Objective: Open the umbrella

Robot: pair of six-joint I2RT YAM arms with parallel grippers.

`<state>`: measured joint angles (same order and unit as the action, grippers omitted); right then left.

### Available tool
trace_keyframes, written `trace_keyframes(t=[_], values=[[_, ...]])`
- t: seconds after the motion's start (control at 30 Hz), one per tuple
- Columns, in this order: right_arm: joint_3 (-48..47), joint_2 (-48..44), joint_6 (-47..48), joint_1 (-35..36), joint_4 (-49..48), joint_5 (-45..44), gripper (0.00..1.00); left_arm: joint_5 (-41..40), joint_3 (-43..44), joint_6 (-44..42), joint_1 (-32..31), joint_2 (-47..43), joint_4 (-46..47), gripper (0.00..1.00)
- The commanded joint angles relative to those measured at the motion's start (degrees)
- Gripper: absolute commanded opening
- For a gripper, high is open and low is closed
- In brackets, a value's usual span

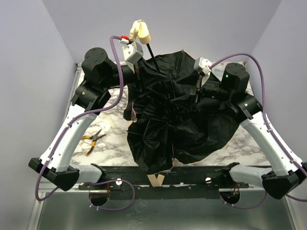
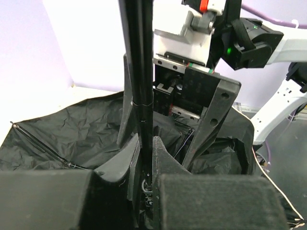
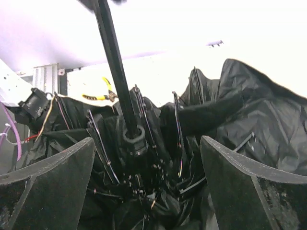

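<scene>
On the white marbled table (image 1: 115, 139), the black-lined folding umbrella (image 1: 177, 120) lies canopy-down, half spread. Left fingers (image 2: 165, 155) clamp its thin black shaft (image 2: 139, 72), likely to steady it. Right fingers (image 3: 249, 187) gape wide and empty, either side of the black runner collar (image 3: 134, 134).

I count one folding umbrella of black fabric (image 1: 192, 124). It has one thin black shaft (image 1: 152, 56) and one small cream handle (image 1: 141, 31). There is one hand tool with yellow-orange handles (image 1: 92, 141), and one white marble table top (image 1: 112, 136). Of my own parts, I count two white and black arms (image 1: 72, 139), two purple cables (image 1: 116, 57), and two grippers: the left gripper (image 2: 146, 158) and the right gripper (image 3: 148, 184).
</scene>
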<state>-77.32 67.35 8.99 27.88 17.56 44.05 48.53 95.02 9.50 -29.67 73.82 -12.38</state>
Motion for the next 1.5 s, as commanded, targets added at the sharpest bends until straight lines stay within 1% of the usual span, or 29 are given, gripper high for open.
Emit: trace_keyframes(t=[0.0,0.1,0.17,0.23,0.3,0.33,0.37,0.4,0.43,0.47,0.5,0.57,0.6,0.63,0.7,0.73,0.8,0.83,0.97,1.0,1.03,1.07,1.1,1.13,1.2,1.27,1.33,1.4,1.47], values=[[-3.4,3.4,-2.7,2.0,-2.1,4.6,0.92,-1.1,4.0,-3.8,-1.3,0.9,-2.2,0.0],[-4.4,5.9,-2.9,4.9,-4.3,1.8,0.86,-2.0,6.3,-6.0,-2.5,2.5,-5.2,0.0],[-5.5,7.5,-1.9,8.0,-4.9,-0.4,0.78,-3.0,9.0,-8.3,-3.4,4.2,-9.1,0.0],[-6.2,8.9,-1.1,10.3,-4.9,-2.9,0.68,-3.9,11.2,-9.9,-4.3,5.7,-12.5,0.0],[-5.8,9.7,-1.7,11.3,-6.1,-4.9,0.51,-4.9,13.1,-12.1,-5.0,6.9,-15.1,0.0],[-5.2,9.9,-2.7,11.3,-7.0,-6.0,0.39,-5.3,13.8,-12.9,-5.3,7.4,-16.4,0.0],[-4.4,10.0,-3.5,11.3,-7.6,-7.1,0.26,-5.9,14.3,-13.3,-5.4,7.8,-17.2,0.0],[-3.5,9.8,-3.7,11.3,-8.2,-8.8,0.06,-6.3,14.4,-13.4,-5.4,8.0,-17.7,0.0],[-2.2,9.3,-4.6,11.3,-9.4,-10.6,0.0,-6.9,14.1,-13.7,-5.3,7.9,-18.0,0.0],[-0.2,8.7,-5.2,11.3,-11.2,-12.7,0.0,-7.3,13.4,-13.8,-5.0,7.4,-18.1,0.01],[1.6,7.7,-5.6,11.3,-12.9,-14.3,0.0,-6.8,11.8,-13.1,-4.4,6.6,-17.4,0.14],[6.9,5.3,-5.4,11.3,-19.0,-16.7,0.0,-4.2,5.3,-9.9,-0.9,3.5,-11.8,0.47],[11.1,3.9,-5.1,11.3,-23.3,-17.6,0.0,-3.1,1.1,-6.9,0.8,1.2,-8.4,0.55],[16.5,2.2,-5.5,11.3,-29.8,-18.5,0.0,-3.1,-4.0,-6.4,2.7,-1.0,-5.0,0.65],[24.1,0.4,-6.5,11.3,-40.8,-19.6,0.0,-5.3,-12.3,-8.6,4.9,-5.2,-1.5,0.77],[25.4,0.9,-5.9,11.3,-42.1,-19.6,0.0,-6.1,-15.9,-11.5,5.6,-7.1,-1.2,0.78],[27.6,2.7,-7.8,11.3,-46.3,-20.2,0.0,-8.1,-21.2,-17.0,6.4,-9.5,-2.1,0.78],[28.6,3.4,-8.2,11.3,-47.9,-20.4,0.0,-8.0,-23.7,-20.0,6.6,-10.6,-2.3,0.76],[33.1,6.7,-8.1,11.3,-53.0,-19.3,0.0,-6.1,-34.5,-32.5,6.6,-13.8,-0.3,0.63],[34.6,7.1,-7.3,11.3,-53.8,-19.1,0.06,-5.1,-36.8,-36.1,6.3,-14.2,-0.2,0.59],[35.8,7.0,-6.9,11.3,-54.3,-18.7,0.23,-5.1,-38.7,-39.9,5.9,-14.6,-0.1,0.56],[37.1,6.7,-6.1,11.3,-53.9,-18.9,0.51,-5.2,-40.9,-42.7,5.5,-14.8,0.2,0.54],[37.9,5.8,-4.4,11.3,-52.3,-19.0,0.64,-5.0,-42.5,-45.8,5.3,-15.0,0.2,0.53],[38.5,4.5,-2.2,11.3,-49.7,-18.9,0.73,-4.5,-44.2,-48.9,4.9,-15.0,-0.2,0.53],[38.9,0.8,2.4,11.2,-41.8,-18.6,0.85,-5.5,-47.4,-53.8,3.8,-15.4,0.7,0.52],[38.2,-3.6,6.8,11.0,-31.7,-18.1,0.89,-5.9,-49.2,-55.8,3.3,-15.2,1.8,0.51],[37.8,-8.5,10.2,10.8,-22.4,-18.8,0.9,-6.2,-50.0,-57.1,3.1,-14.6,2.3,0.48],[36.8,-12.2,12.7,10.7,-12.3,-20.8,0.87,-6.6,-51.1,-57.7,2.6,-14.3,3.9,0.45],[36.0,-14.4,14.8,10.5,-4.3,-21.9,0.8,-6.3,-52.1,-59.7,1.7,-14.2,5.7,0.43]])
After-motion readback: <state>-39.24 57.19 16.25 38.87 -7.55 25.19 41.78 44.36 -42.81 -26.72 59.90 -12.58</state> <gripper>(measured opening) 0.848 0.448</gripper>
